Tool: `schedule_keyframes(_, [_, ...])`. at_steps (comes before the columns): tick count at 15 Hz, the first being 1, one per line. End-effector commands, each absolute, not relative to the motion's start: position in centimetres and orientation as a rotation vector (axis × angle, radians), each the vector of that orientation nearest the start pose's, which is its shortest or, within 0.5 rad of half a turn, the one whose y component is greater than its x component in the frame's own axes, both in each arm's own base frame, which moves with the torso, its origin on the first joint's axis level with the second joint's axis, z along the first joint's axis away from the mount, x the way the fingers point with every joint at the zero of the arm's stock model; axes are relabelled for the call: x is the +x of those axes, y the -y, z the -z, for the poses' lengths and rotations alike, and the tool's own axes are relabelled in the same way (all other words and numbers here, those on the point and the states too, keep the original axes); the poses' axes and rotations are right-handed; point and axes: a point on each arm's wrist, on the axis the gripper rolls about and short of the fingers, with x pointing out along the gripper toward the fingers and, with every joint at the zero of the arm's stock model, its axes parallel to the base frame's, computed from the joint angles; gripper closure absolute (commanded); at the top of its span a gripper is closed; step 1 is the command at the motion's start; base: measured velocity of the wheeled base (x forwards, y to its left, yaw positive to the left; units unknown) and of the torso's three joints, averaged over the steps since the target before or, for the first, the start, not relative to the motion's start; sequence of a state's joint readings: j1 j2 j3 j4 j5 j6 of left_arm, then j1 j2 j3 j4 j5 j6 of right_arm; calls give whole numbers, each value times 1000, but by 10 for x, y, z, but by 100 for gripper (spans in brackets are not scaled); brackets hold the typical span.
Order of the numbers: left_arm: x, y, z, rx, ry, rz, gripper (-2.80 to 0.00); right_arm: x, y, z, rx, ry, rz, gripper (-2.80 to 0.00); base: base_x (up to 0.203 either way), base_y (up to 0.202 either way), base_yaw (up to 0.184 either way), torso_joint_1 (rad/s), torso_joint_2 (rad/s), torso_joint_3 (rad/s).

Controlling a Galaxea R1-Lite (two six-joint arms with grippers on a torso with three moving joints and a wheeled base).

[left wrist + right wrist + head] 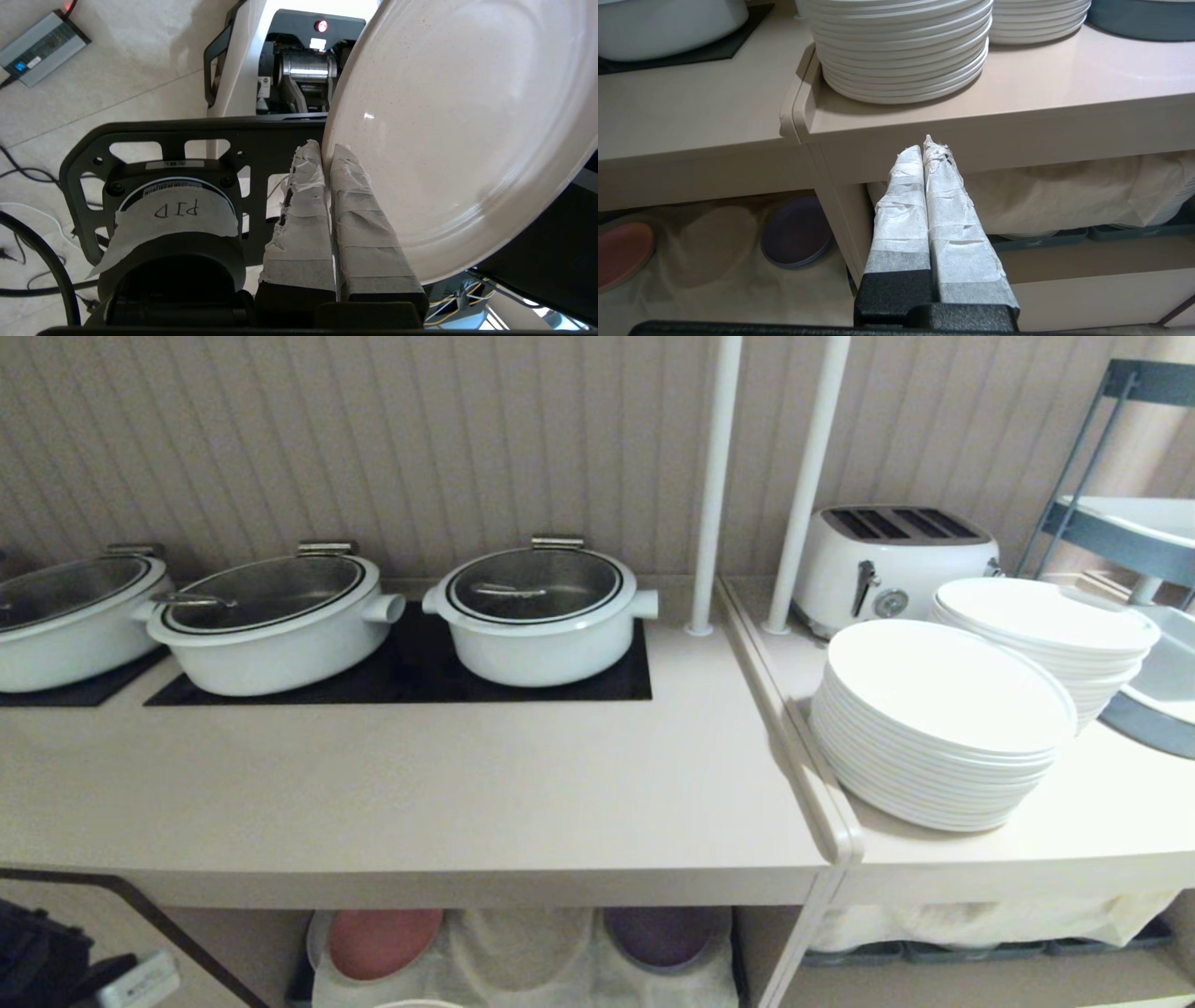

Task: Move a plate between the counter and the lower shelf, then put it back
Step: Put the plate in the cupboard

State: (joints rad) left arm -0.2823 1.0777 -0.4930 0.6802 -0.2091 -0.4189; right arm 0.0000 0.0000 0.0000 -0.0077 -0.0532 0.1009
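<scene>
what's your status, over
Left gripper shut on the plate rim, off the counter. Right gripper shut, empty, before the stacked white plates. Nothing blocking.

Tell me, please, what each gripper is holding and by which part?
The left gripper pinches the plate by its rim. The right gripper is shut on nothing.

1. My left gripper (327,154) has its taped fingers (299,219) pinched on the rim of the plate (458,130).
2. Plate is cream, held off any surface, tilted.
3. Below I see the robot base (299,70), pale floor (117,70), cables (28,242) and a grey box (42,46).
</scene>
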Motion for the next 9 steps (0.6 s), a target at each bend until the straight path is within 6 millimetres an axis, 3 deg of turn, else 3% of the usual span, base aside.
schedule_keyframes(1, [71, 26, -133, -309, -1350, 146, 0, -23, 1, -76, 101, 10, 53, 0, 0, 0, 0, -149, 324, 178])
schedule_keyframes(9, [70, 25, -134, -309, -1336, 148, 0, -23, 1, -76, 101, 8, 53, 0, 0, 0, 0, -146, 315, 165])
